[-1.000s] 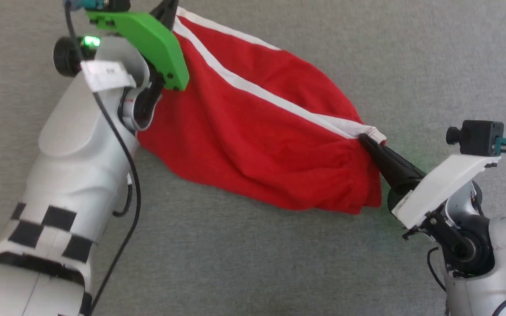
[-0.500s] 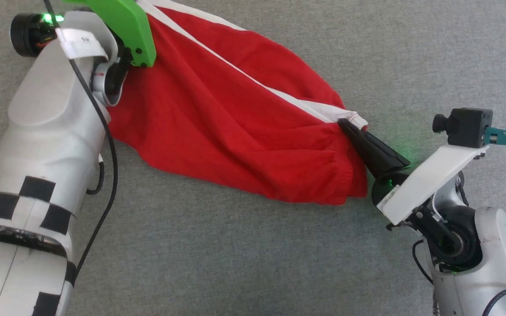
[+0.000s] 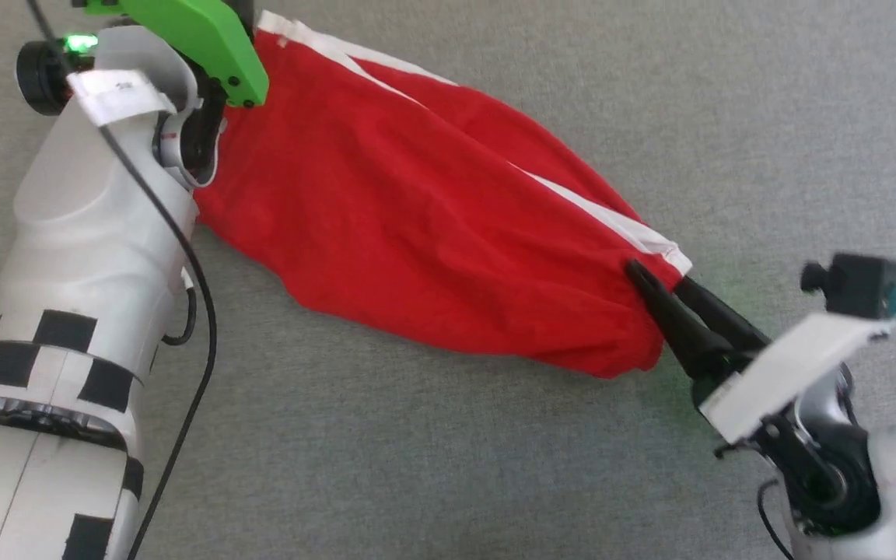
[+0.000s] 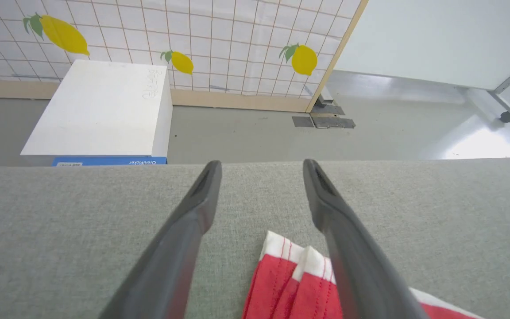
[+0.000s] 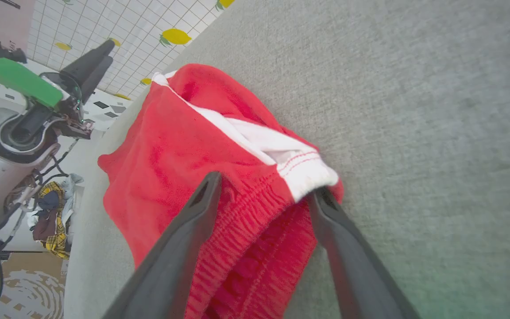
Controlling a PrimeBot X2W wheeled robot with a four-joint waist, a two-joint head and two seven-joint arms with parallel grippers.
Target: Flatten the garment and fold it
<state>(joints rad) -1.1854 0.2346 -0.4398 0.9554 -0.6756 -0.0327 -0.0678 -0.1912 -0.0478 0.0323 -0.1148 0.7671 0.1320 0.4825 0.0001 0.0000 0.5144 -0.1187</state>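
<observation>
Right claw (image 3: 659,276) spread, not clamped: two dark fingers apart at the low right end of the garment (image 3: 417,233). From the right wrist, gathered red waistband between those fingers. One finger (image 5: 184,230) over the red cloth, the other (image 5: 348,248) at the cloth's edge beside the gray surface (image 3: 448,467), its tip at a flap of white band.

Same at the left claw (image 4: 261,165): fingers wide apart, tips out over bare gray surface near its far edge, nothing pinched. Low between them, a garment corner: white band with red stitching, red cloth below, partly hidden behind one finger (image 4: 352,248). Touching the cloth or just above it: cannot tell.

Garment on the gray surface as a long red shape, slanting in the head view from upper left, by the left arm's green plate (image 3: 191,35), down to the right claw at lower right. White stripe along its far side, from the upper-left corner to the white band at the right end. Cloth rumpled, soft folds along its length, bunched at the lower right edge; not flat.

Beyond the surface's edge, from the left wrist: a white box (image 4: 100,110) with a blue strip on a gray floor (image 4: 237,133), and a tiled wall (image 4: 219,40) with lemon pictures. From the right wrist, off to the left: a heap of clothes (image 5: 53,208), some yellow plaid.
</observation>
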